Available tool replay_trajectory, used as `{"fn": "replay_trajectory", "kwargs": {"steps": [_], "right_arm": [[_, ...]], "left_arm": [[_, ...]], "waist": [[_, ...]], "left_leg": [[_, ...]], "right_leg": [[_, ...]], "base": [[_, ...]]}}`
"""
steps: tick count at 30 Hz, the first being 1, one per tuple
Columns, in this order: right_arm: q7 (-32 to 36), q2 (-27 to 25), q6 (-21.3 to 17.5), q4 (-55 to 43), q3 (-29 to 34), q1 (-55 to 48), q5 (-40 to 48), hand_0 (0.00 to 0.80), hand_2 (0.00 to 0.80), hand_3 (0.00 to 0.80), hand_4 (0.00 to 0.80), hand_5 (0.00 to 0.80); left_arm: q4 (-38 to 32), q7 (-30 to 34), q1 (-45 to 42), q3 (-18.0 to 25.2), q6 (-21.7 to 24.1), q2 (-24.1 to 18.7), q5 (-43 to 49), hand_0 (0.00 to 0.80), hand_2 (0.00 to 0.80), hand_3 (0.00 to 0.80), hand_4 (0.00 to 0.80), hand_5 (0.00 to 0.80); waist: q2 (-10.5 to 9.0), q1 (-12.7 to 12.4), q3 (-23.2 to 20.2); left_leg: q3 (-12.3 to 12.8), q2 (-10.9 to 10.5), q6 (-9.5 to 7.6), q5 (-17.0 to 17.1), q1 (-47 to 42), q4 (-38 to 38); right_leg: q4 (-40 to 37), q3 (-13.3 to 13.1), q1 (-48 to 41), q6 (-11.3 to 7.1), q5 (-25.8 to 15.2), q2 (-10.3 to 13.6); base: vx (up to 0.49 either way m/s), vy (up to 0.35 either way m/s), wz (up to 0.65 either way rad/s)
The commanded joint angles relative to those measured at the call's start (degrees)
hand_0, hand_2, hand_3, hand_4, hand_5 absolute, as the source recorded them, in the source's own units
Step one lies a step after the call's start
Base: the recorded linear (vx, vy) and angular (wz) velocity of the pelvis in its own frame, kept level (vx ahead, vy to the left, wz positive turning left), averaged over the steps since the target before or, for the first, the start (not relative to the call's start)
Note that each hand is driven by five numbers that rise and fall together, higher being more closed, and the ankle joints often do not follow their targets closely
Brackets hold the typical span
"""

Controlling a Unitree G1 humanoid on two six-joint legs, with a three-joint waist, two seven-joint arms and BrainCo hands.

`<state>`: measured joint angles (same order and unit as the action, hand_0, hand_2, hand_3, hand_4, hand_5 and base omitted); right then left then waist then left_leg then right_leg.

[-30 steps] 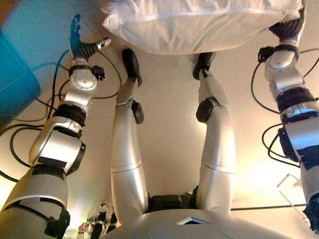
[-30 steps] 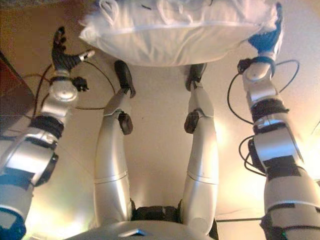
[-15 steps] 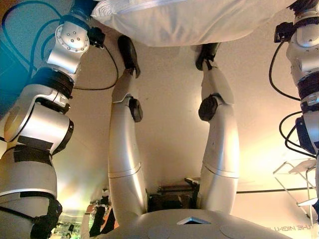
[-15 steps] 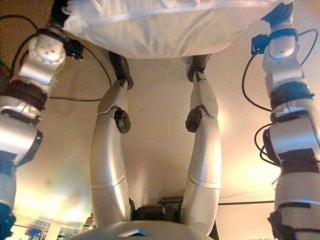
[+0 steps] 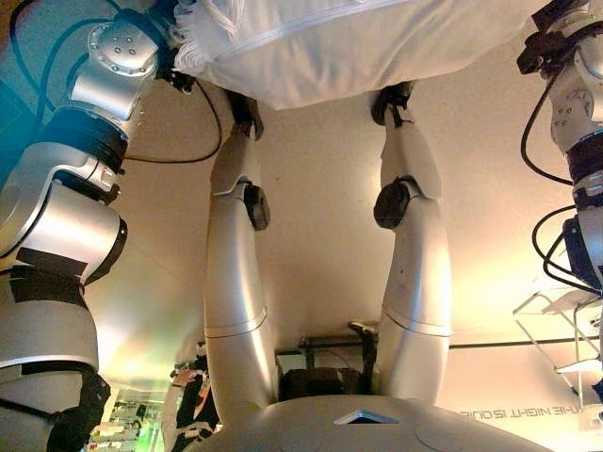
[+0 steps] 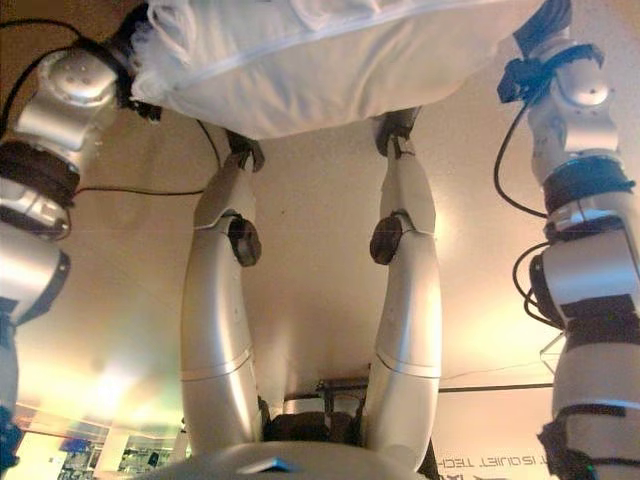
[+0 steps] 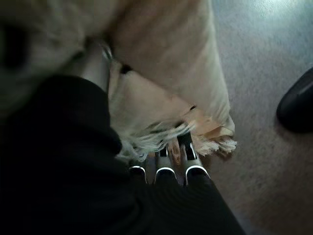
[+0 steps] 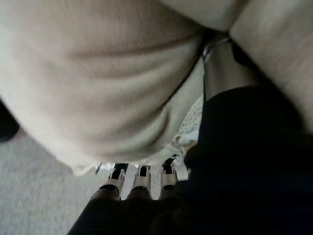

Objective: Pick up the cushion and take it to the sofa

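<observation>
Cushion: a big white cushion (image 5: 358, 42) is up off the floor, between the two hands. It has a fluffy fringe at its corners and a thin seam line along its edge.
Left hand: the left hand (image 7: 166, 169) is at one end of the cushion. Its fingers go under the fringed corner and its thumb lies on the other side of the cloth, so it grips the cushion.
Right hand: the right hand (image 8: 142, 178) is at the other end. Its fingers reach under the bottom edge and its thumb presses into the soft side, but the hand is open and holds the cushion up without gripping it.
Tilt: in the eye views the cushion hangs a bit lower on the robot's left side.
Floor: a plain pale floor (image 5: 320, 254) lies below the cushion.
Sofa: cannot tell where it is.
</observation>
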<state>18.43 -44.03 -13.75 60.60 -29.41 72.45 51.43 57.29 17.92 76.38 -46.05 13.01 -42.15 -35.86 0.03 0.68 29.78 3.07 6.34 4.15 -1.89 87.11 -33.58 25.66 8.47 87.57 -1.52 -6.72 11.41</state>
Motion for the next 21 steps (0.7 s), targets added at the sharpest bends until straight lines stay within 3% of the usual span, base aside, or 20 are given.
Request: {"fn": "replay_trajectory", "kwargs": {"steps": [1, 3, 4, 5, 15, 21], "right_arm": [[9.3, 0.2, 0.5, -8.7, -5.0, 5.5, 3.6, 0.0, 0.0, 0.0, 0.0, 0.0], [11.7, 0.2, 0.8, -9.0, -5.2, 5.6, 5.0, 0.0, 0.0, 0.0, 0.0, 0.0], [12.5, 0.1, 0.3, -9.4, -5.5, 5.8, 5.0, 0.458, 0.458, 0.458, 0.458, 0.458], [12.5, 0.0, -0.1, -9.7, -5.8, 6.0, 4.5, 0.8, 0.8, 0.8, 0.8, 0.8], [11.9, 0.4, -0.8, -11.1, -7.1, 6.2, 2.1, 0.8, 0.8, 0.8, 0.8, 0.8], [10.8, 0.6, -1.8, -12.6, -4.6, 0.6, 2.5, 0.8, 0.8, 0.8, 0.8, 0.8]], "left_arm": [[-8.7, 4.9, -0.2, 1.3, 2.9, 2.5, -3.6, 0.8, 0.8, 0.8, 0.8, 0.8], [-8.8, 7.1, 0.1, 0.8, 3.2, 2.5, -4.3, 0.8, 0.8, 0.8, 0.8, 0.8], [-9.0, 7.7, 0.3, 0.6, 3.6, 2.5, -4.3, 0.8, 0.8, 0.8, 0.8, 0.8], [-9.2, 7.7, 0.5, 0.3, 3.8, 2.4, -4.9, 0.8, 0.8, 0.8, 0.8, 0.8], [-10.6, 5.9, -0.1, 0.8, 5.2, 3.3, -10.4, 0.8, 0.8, 0.8, 0.8, 0.8], [-12.0, 4.4, -6.1, 4.8, 8.3, 4.7, -13.7, 0.8, 0.8, 0.8, 0.8, 0.8]], "waist": [[2.4, 0.7, 0.0], [2.37, 0.7, 0.0], [2.38, 0.7, 0.0], [2.41, 0.8, 0.0], [2.87, 0.9, 0.0], [2.5, 0.8, 0.0]], "left_leg": [[-1.8, -2.4, 0.37, 0.2, -1.4, 4.9], [-1.9, -2.5, 0.42, 0.4, -1.4, 5.1], [-1.9, -2.6, 0.5, 0.5, -1.6, 5.4], [-1.9, -2.7, 0.54, 0.6, -1.6, 5.5], [-1.8, -2.9, 0.79, 1.1, -2.3, 5.8], [-2.2, -2.8, 1.12, 2.0, -6.2, 6.9]], "right_leg": [[0.9, -2.8, -4.7, -7.76, 4.8, 0.7], [0.5, -2.7, -4.8, -7.85, 4.6, 0.6], [0.1, -2.8, -5.0, -7.97, 4.6, 0.5], [0.0, -2.8, -5.1, -7.99, 4.5, 0.4], [-1.2, -3.2, -5.9, -7.95, 4.1, 0.3], [-2.3, -3.5, -10.2, -7.79, 3.9, 0.1]], "base": [[0.0, 0.0, 0.0], [-0.002, -0.01, -0.02], [-0.007, -0.017, -0.06], [-0.01, -0.006, -0.06], [-0.001, 0.0, 0.0], [-0.005, -0.002, 0.03]]}}
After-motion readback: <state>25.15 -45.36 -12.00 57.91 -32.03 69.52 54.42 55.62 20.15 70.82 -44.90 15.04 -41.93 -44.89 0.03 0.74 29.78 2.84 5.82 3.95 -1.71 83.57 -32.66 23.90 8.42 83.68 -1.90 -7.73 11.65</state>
